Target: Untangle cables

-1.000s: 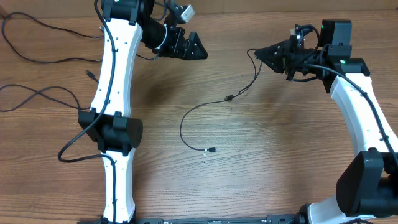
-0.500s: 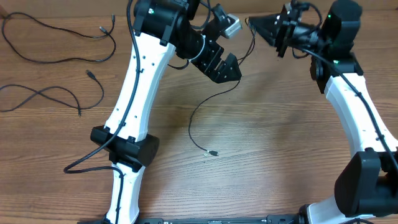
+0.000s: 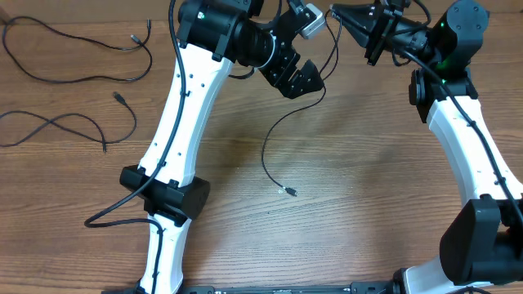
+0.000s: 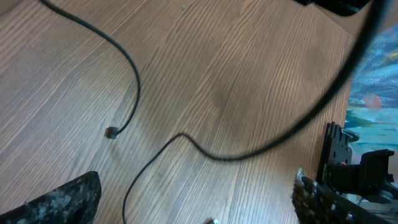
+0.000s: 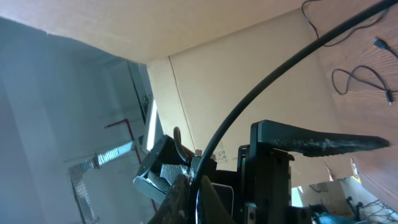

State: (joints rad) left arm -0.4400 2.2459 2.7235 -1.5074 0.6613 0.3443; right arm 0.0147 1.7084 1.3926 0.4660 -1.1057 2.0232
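Looking down on the table I count three thin black cables and two arms. The held cable hangs from the right gripper up at 12 o'clock, whose jaws are clenched on it. It drops close by the left gripper, bows toward the middle of the table and ends in a small plug near the centre. The other two lie loose on the wood, well apart from the held one: the upper loose cable at 10 o'clock and the lower loose cable at 9 o'clock.

The left wrist view adds what the overhead hides. The left gripper's dark, speckled fingers sit at the two bottom corners with bare wood between them, so those jaws are spread wide and grasp nothing. A blurred cord sweeps across close to the lens, and a thinner one ends in a dark plug at 9 o'clock. I cannot tell whether they are one cord.

The right wrist view looks up at a pale wall. The held cable climbs from the pinched fingertips at 6 o'clock toward 2 o'clock, and the two loose cables show on the wood at 3 o'clock.

A green light glows on the right arm. Any lettering is too small to read.
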